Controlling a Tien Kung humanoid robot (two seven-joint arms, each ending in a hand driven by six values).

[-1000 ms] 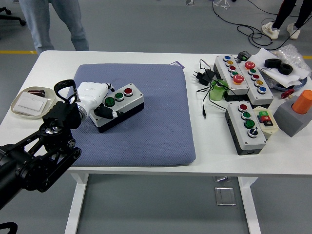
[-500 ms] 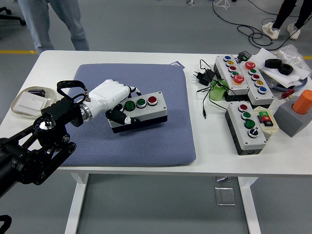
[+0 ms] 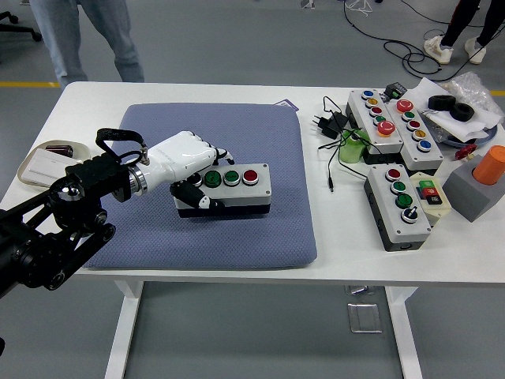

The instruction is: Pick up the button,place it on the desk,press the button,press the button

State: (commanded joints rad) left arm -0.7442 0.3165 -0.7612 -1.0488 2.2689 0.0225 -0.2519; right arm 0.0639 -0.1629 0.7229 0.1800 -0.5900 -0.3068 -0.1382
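A grey button box with a black base, two green buttons and one red button lies level on the blue-grey mat. My left hand, white with a black arm behind it, is curled around the box's left end. Its thumb lies on the box's front side and its fingers wrap over the top and back. The right arm does not show in the head view.
A shallow beige tray sits at the table's left edge. Right of the mat lie several more button boxes, a black plug with cables, a grey block with an orange cylinder and tape rolls. A person's legs stand beyond the far edge.
My left hand has carried the button box to the right across the mat and turned it level. The box now lies flatter, near the mat's middle.
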